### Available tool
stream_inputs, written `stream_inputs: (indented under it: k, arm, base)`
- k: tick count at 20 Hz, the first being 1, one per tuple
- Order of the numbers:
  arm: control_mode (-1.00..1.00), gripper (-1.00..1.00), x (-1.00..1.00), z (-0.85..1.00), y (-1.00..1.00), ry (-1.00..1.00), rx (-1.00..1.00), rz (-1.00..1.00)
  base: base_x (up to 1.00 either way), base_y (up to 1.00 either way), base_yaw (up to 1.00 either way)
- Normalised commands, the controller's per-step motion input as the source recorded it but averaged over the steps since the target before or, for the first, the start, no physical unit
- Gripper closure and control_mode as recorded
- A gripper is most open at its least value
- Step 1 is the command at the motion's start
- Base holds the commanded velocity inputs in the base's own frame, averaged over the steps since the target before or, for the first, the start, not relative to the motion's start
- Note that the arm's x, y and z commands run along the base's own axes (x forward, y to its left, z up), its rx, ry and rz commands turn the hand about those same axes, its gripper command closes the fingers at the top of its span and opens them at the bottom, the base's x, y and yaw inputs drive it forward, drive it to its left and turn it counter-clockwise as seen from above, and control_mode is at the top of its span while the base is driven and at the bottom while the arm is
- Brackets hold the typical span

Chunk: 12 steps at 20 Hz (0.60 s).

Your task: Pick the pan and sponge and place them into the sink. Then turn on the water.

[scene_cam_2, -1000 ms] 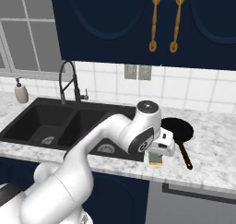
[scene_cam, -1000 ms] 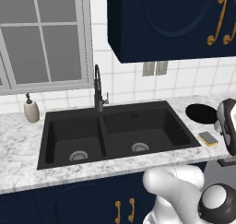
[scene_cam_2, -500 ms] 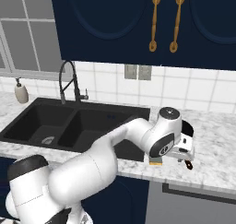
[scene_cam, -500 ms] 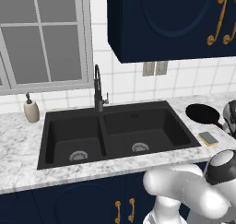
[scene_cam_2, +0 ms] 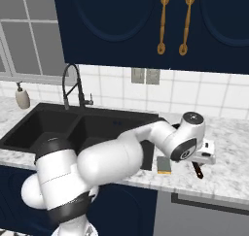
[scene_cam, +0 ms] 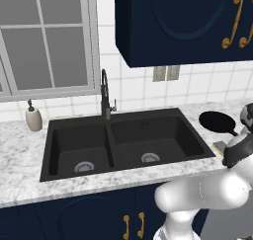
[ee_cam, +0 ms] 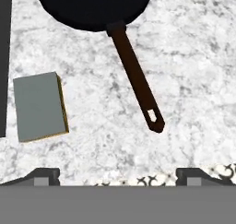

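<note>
Marble counter (ee_cam: pixel 193 80) holds unlabelled pan (ee_cam: pixel 92 6) beside sponge (ee_cam: pixel 39 106).

The frying pan (ee_cam: pixel 92 6) is black with a dark brown handle (ee_cam: pixel 136 80). The sponge (ee_cam: pixel 39 106) shows a grey-green top over a yellow edge. The countertop (ee_cam: pixel 193 80) is white marble veined in grey. The double sink (scene_cam: pixel 123 145) is matte black with silver drains (scene_cam: pixel 84 167), under navy cabinets (scene_cam_2: pixel 146 21) with gold handles (scene_cam_2: pixel 163 21).
</note>
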Motion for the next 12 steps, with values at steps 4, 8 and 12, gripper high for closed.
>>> stream_inputs:
  k: [4, 8, 12]
  arm:
    - [-1.00, -1.00, 0.37, -0.10, -0.06, 0.00, 0.05, 0.09]
    - [-1.00, -1.00, 0.36, -0.18, 0.00, 0.00, 0.03, 0.11]
    - [-1.00, -1.00, 0.41, -0.14, -0.01, 0.00, 0.02, 0.13]
  base:
    - [0.00, 0.00, 0.00]
    - [0.00, 0.00, 0.00]
    - [0.00, 0.00, 0.00]
